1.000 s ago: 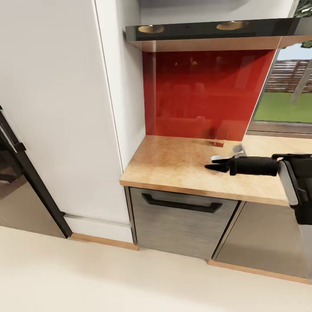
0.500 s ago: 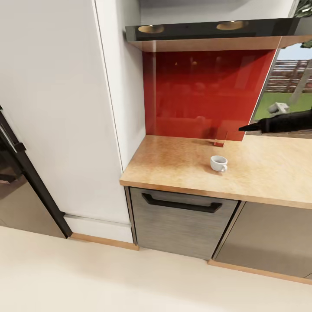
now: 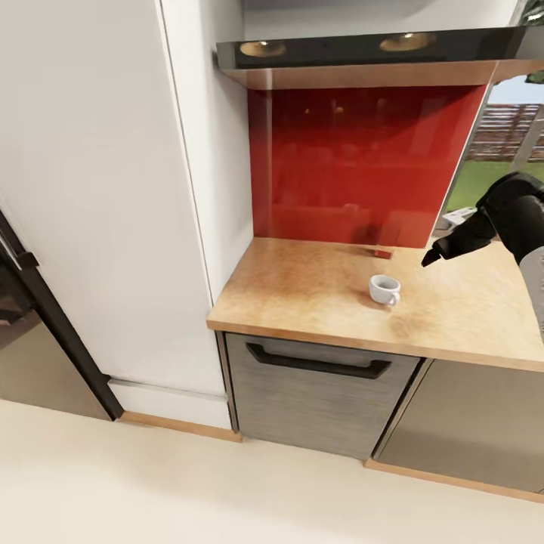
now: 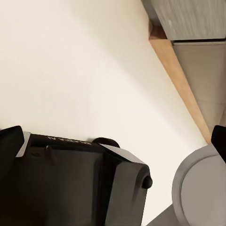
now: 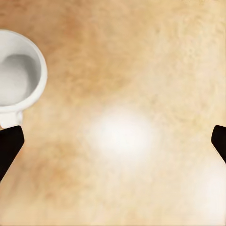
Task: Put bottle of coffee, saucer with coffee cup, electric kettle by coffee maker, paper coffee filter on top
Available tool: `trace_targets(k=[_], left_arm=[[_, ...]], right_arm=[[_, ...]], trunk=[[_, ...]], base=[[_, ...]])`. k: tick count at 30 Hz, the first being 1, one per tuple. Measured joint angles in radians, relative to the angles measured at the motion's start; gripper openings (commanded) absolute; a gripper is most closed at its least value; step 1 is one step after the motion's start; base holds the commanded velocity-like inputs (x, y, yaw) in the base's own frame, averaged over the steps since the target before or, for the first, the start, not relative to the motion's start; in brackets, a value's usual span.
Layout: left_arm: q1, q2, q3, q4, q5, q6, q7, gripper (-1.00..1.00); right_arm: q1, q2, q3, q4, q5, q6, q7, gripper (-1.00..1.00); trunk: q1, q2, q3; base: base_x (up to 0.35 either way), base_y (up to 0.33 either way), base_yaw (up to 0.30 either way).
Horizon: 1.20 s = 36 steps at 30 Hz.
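Head view: the coffee cup (image 3: pixel 384 289) stands upright on the wooden worktop (image 3: pixel 302 287), right of frame centre, in front of the red backsplash (image 3: pixel 363 162). Its handle points toward the lower right. No saucer lies under it. The right hand (image 3: pixel 442 250) hangs above the worktop at the right edge of the frame, apart from the cup; from this angle its opening cannot be read.

Left wrist view: pale floor (image 4: pixel 84 70) fills the upper frame, with a cabinet plinth (image 4: pixel 181 80) at upper right. The left hand's fingers cannot be made out, so its state cannot be told.

Right wrist view: the cup sits at the left edge, its rim and hollow facing the camera. The two fingertips (image 5: pixel 9 146) stand wide apart at opposite frame edges, holding nothing.

Handling judgement: the cup appears light, rigid, glazed and probably slippery and breakable. A pinch across the rim wall, or around the body opposite the handle, seems the securest hold.
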Motion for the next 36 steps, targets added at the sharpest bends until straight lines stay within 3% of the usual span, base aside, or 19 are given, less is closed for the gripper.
trace_targets(k=[13,22,36], left_arm=[[0.000,0.000,0.000,0.000,0.000,0.000,0.000,1.00],[0.000,0.000,0.000,0.000,0.000,0.000,0.000,1.00],[0.000,0.000,0.000,0.000,0.000,0.000,0.000,1.00]], right_arm=[[-0.001,0.015,0.005,0.005,0.013,-0.001,0.001,1.00],[0.003,0.044,0.004,0.007,0.014,-0.002,0.002,1.00],[0.026,0.048,0.000,0.008,0.013,-0.005,0.000,1.00]], trunk=[[0.000,0.000,0.000],[0.000,0.000,0.000],[0.000,0.000,0.000]], base=[[0.092,0.000,0.000],[0.113,0.000,0.000],[0.039,0.000,0.000]])
